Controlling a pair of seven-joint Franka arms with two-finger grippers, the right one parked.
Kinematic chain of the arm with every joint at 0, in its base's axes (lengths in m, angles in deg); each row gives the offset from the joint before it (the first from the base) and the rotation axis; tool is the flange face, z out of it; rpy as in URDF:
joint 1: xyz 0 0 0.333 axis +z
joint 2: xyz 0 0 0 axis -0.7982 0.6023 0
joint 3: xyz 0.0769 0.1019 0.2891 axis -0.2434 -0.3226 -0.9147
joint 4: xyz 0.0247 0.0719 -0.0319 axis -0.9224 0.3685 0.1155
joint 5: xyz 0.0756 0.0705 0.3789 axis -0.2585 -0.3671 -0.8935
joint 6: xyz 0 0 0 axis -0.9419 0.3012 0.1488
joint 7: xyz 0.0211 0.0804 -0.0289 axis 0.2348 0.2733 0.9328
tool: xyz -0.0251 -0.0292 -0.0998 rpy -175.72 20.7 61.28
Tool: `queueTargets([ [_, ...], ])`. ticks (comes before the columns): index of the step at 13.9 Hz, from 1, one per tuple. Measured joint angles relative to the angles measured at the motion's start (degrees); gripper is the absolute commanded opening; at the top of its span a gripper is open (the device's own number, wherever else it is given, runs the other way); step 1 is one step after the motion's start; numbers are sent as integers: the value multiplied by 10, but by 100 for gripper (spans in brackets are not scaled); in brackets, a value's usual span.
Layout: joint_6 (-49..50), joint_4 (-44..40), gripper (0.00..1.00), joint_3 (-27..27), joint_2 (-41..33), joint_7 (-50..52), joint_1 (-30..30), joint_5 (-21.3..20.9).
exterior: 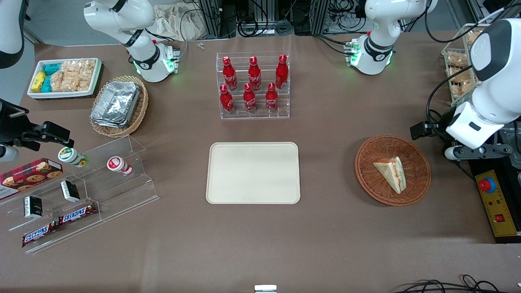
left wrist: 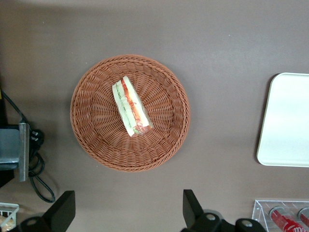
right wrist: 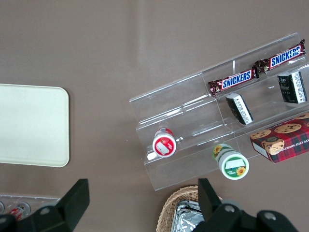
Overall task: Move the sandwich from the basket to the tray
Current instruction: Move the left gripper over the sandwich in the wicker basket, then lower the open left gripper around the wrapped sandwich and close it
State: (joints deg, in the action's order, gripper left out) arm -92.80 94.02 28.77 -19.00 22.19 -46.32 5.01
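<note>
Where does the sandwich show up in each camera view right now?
Front view: the sandwich lies in the basket, toward the working arm's end of the table.
Left wrist view: the sandwich lies in the basket, with the gripper hovering above, jaws open.
Right wrist view: not in it.
Shared landmark: the tray.

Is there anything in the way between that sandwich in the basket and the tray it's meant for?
Nothing visible. Only bare table lies between the basket holding the sandwich and the tray. The gripper hangs open above the basket's edge, nothing beneath it.
</note>
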Motion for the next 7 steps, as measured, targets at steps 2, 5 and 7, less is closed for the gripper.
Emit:
queueTargets([
  [2,-18,4,100,0,18,26,0,0],
  [5,-97,47,100,-2,40,44,0,0],
  [7,-135,75,100,-9,48,60,1,0],
])
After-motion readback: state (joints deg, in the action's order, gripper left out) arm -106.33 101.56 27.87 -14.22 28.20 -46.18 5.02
